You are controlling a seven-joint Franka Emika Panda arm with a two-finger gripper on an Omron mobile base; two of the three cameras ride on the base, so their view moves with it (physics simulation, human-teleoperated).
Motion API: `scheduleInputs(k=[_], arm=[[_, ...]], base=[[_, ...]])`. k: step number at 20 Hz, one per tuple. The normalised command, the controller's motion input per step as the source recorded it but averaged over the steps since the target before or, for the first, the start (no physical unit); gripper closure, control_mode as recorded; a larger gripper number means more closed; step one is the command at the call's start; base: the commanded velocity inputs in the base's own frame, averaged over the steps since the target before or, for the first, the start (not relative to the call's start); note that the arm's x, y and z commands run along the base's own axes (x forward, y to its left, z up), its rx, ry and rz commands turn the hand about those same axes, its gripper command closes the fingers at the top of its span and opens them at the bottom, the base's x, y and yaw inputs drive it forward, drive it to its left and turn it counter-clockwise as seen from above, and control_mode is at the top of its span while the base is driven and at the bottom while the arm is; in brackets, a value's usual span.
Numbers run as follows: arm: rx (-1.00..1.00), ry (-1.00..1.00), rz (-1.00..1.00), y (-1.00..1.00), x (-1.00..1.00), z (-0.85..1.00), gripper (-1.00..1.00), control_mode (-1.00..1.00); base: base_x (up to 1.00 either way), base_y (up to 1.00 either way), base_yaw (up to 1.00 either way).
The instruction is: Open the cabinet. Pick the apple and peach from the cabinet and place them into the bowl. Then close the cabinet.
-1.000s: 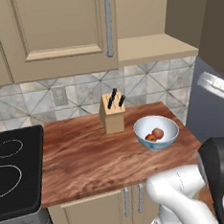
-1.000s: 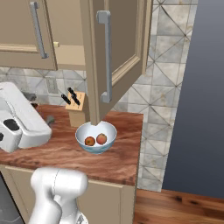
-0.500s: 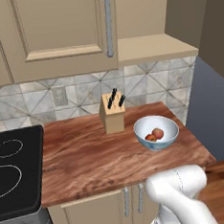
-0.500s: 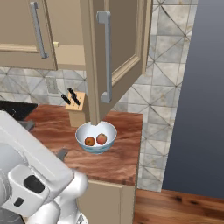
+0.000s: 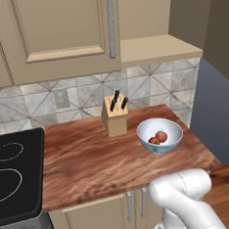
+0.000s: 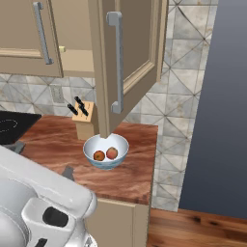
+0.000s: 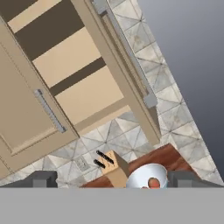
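The cabinet (image 7: 81, 74) has its right door (image 6: 132, 53) swung wide open, while the left door (image 5: 55, 33) is shut. Its bare shelves (image 7: 87, 94) show in the hand view. The white bowl (image 5: 160, 132) sits on the wooden counter (image 5: 91, 162) to the right of the knife block. Two reddish fruits (image 5: 158, 137), the apple and the peach, lie side by side inside the bowl (image 6: 106, 144); I cannot tell which is which. My gripper (image 7: 113, 180) is open and holds nothing. It hangs well back from the cabinet and looks up at it, above the bowl (image 7: 144, 175).
A knife block (image 5: 115, 119) stands against the tiled wall, left of the bowl. A black stove top (image 5: 13, 169) lies at the counter's left end. The open door's long grey handle (image 6: 116, 62) hangs over the bowl. Right of the counter is open floor (image 6: 202, 226).
My arm has swung: it left the right side of the left base view and now bulks large at the lower left of the right base view. Cabinet, bowl and fruit stay put.
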Motion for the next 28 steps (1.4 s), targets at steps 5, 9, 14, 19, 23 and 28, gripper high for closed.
scheduleInputs(k=[5, 9, 14, 19, 23, 28], arm=[[-0.06, -0.55, 0.12, 0.00, 0.00, 0.00, -1.00, -1.00], [-0.02, -0.32, 0.05, 0.00, 0.04, 0.00, -1.00, -1.00], [0.00, -0.02, 0.00, 0.00, 0.29, 0.00, -1.00, -1.00], [0.00, 0.04, 0.08, -0.10, 0.58, 0.00, -1.00, -1.00], [0.01, 0.05, 0.16, -0.10, 0.66, 0.00, -1.00, -1.00], [0.00, 0.04, 0.21, -0.06, 0.81, -0.05, -1.00, -1.00]], base=[[0.00, 0.00, 0.00], [0.00, 0.00, 0.00], [0.00, 0.00, 0.00], [0.00, 0.00, 0.00], [0.00, 0.00, 0.00], [0.00, 0.00, 0.00]])
